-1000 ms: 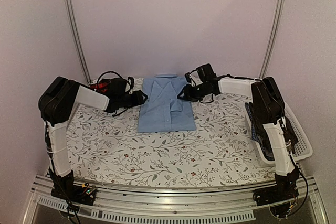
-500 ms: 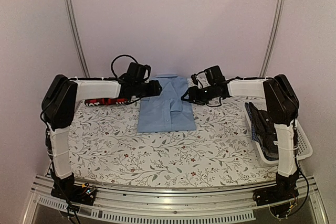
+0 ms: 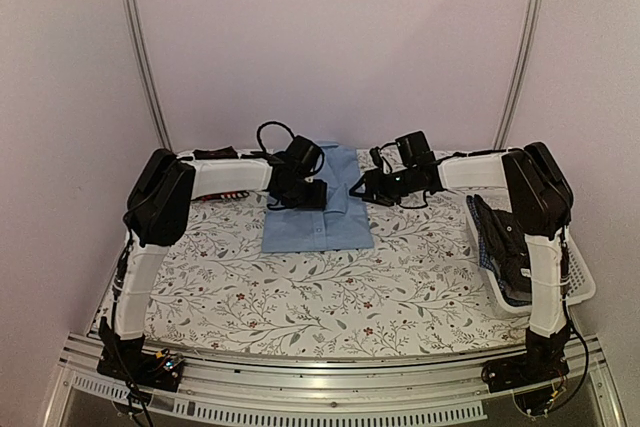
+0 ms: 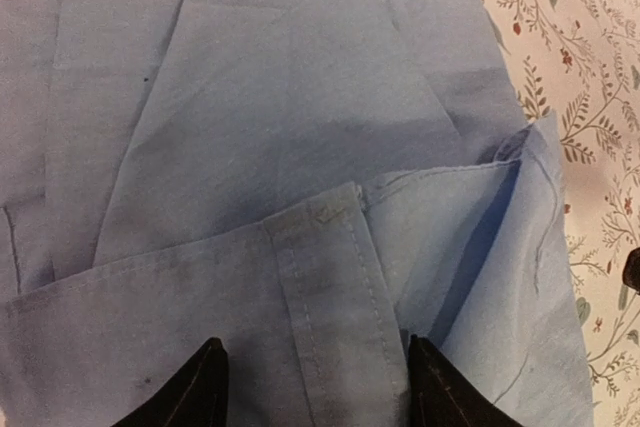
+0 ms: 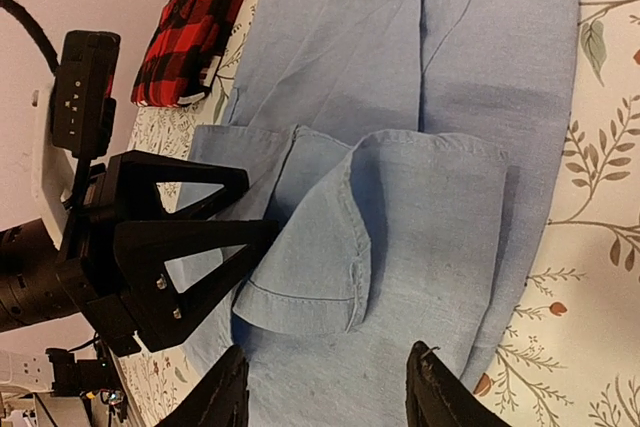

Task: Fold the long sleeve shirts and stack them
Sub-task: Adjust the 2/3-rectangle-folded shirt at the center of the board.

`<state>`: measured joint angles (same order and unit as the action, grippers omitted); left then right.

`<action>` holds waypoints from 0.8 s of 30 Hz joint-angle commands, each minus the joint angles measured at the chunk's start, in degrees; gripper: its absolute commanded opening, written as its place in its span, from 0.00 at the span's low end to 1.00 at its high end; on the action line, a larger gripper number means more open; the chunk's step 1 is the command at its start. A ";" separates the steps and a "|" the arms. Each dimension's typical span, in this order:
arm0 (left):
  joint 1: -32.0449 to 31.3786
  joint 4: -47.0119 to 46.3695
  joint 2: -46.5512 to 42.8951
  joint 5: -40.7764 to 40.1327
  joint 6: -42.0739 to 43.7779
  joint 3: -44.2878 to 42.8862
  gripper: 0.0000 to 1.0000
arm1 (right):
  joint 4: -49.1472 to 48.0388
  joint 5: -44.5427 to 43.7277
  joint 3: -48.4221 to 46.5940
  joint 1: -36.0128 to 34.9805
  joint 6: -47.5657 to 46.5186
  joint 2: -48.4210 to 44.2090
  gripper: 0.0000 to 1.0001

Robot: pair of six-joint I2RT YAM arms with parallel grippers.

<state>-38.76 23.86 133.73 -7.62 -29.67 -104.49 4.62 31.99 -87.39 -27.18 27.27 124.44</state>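
Your left arm is swinging in from the far left side of the counter (image 3: 300, 287), and the left claw (image 3: 305, 194) is now hanging over the left half of the light blue shirt (image 3: 320, 222), where a moment ago it was closer to the shirt's left edge. The right claw (image 3: 362, 187) is barely shifting at the shirt's right side.

Working from the near edge outward: the white basket (image 3: 580, 282) is sitting off the right edge with a dark checked shirt (image 3: 500, 247) lying rumpled inside, so that one is waiting to be folded. Past the middle of the counter, toward the far edge, the light blue shirt is lying as a neat rectangle with a sleeve turned in across its front. I am judging this fold to be nearly finished. Both claws are spread wide, gripping nothing, with their tips just above the cloth. At the far left corner the red-and-black plaid shirt (image 5: 195, 22) is lying folded, well apart from the blue one, so stacking is not yet happening.

Small white lettering is showing on the left wrist's black housing, but it is too small to read. No brand or label is showing on any shirt.
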 commanded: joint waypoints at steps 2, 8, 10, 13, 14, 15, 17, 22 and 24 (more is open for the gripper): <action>-0.89 4.05 -0.07 -2.46 -0.12 -2.12 0.54 | -3.06 2.70 0.82 0.28 1.44 -1.69 0.52; -0.82 3.51 -0.66 -3.83 0.94 -2.66 0.37 | -3.85 4.58 0.99 0.26 2.60 -0.38 0.44; -0.82 3.41 -0.79 -4.04 0.93 -2.86 0.31 | -3.97 4.66 1.36 0.23 2.66 -0.18 0.39; -0.77 2.57 -1.63 -4.35 0.93 -2.30 0.23 | -4.02 4.60 2.35 0.16 2.55 -0.24 0.31; -0.76 2.35 -1.97 -4.39 0.94 -1.95 0.21 | -4.03 4.58 2.77 0.17 2.32 -0.32 0.29; -0.72 2.03 -2.33 -4.38 0.99 -1.60 0.19 | -3.90 4.48 3.16 0.15 2.17 -0.40 0.27; -0.76 1.21 -3.10 -4.41 1.00 -0.67 0.17 | -3.48 4.45 3.94 -0.19 1.60 -0.55 0.22; -0.72 -1.45 -5.48 -4.80 0.62 2.84 0.16 | -2.65 3.46 4.56 -2.04 0.17 -0.40 0.20; -0.74 -2.94 -6.76 -4.94 0.23 4.71 0.20 | -2.67 3.60 4.13 -2.49 0.36 0.40 0.20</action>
<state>-39.09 24.67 131.63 -11.35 -29.02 -102.74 2.13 35.73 -83.42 -28.23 28.73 124.44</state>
